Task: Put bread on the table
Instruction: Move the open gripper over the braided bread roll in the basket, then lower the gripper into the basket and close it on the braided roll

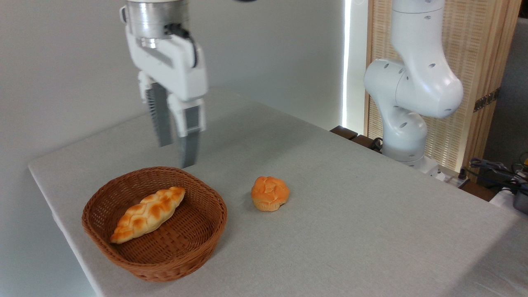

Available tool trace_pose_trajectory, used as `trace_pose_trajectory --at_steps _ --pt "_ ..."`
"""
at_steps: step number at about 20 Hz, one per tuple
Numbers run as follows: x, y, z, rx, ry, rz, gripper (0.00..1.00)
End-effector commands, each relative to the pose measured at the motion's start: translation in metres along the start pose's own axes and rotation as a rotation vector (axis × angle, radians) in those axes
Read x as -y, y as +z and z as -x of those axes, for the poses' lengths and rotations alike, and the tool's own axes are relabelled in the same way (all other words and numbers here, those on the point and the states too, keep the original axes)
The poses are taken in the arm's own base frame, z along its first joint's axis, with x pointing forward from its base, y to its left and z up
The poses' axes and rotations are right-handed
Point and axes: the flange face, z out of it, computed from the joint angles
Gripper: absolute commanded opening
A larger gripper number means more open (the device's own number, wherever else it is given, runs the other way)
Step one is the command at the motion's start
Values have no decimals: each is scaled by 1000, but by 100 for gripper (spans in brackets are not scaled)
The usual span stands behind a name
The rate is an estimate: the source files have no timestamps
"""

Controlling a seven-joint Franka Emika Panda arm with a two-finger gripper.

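Observation:
The braided golden bread [148, 213] lies diagonally inside the brown wicker basket [206, 231] at the left front of the light grey table [350, 214]. My gripper [177, 154] hangs in the air above the basket's far rim, behind the loaf and well clear of it. Its two grey fingers [189, 148] point down with a gap between them and nothing held, so it is open.
A small round orange bun [270, 193] sits on the table just right of the basket. The arm's white base [406, 136] stands at the back right edge. Cables and equipment [501, 171] lie at the far right. A wall runs behind the table.

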Motion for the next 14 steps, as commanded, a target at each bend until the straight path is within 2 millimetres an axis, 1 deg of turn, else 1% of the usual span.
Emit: trace_pose_trajectory --at_steps 1,3,5,6,7,8,10,12,14 --pt "3 22 -35 -94 35 -45 100" --pt "2 39 -42 -112 40 -52 100" --pt "-18 50 -54 -110 42 -23 100" --pt "-25 57 -57 -106 -16 -1 100" --pt "-39 63 -64 -102 -75 20 100" --pt "-47 70 -67 -96 -109 32 100" --pt "-51 90 -64 -85 -113 39 100" --pt "-59 112 -63 -84 -99 32 100" --pt "-62 127 -58 -74 -97 33 100"
